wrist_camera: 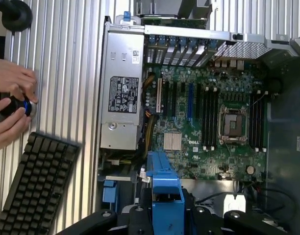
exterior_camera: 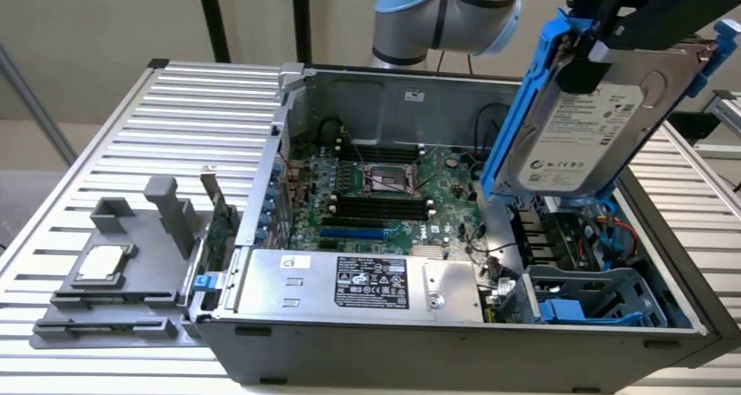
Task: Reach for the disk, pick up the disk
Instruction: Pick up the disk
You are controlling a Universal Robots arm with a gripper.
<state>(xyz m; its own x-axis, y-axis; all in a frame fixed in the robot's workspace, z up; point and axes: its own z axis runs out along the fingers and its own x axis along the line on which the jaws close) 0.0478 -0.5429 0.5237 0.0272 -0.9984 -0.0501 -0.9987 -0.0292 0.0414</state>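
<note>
Your tool [exterior_camera: 602, 43] is clenched on the disk [exterior_camera: 585, 130], grasping its upper end. The disk hangs tilted, label outward, clear above the open case [exterior_camera: 463, 339], over the drive bay at the case's 3 o'clock side in the exterior view. Blue rails [exterior_camera: 521, 108] frame it.

Disk [exterior_camera: 585, 130]: silver-grey metal hard drive w/ white barcode label, framed by blue plastic carrier rails. Held up in the air, clear of the open PC case, hanging just below the end effector, top end clamped there. Tilted, nearly on end, label face outward. In wrist view the blue rail edge [wrist_camera: 164, 188] sits right between the fingers.
</note>
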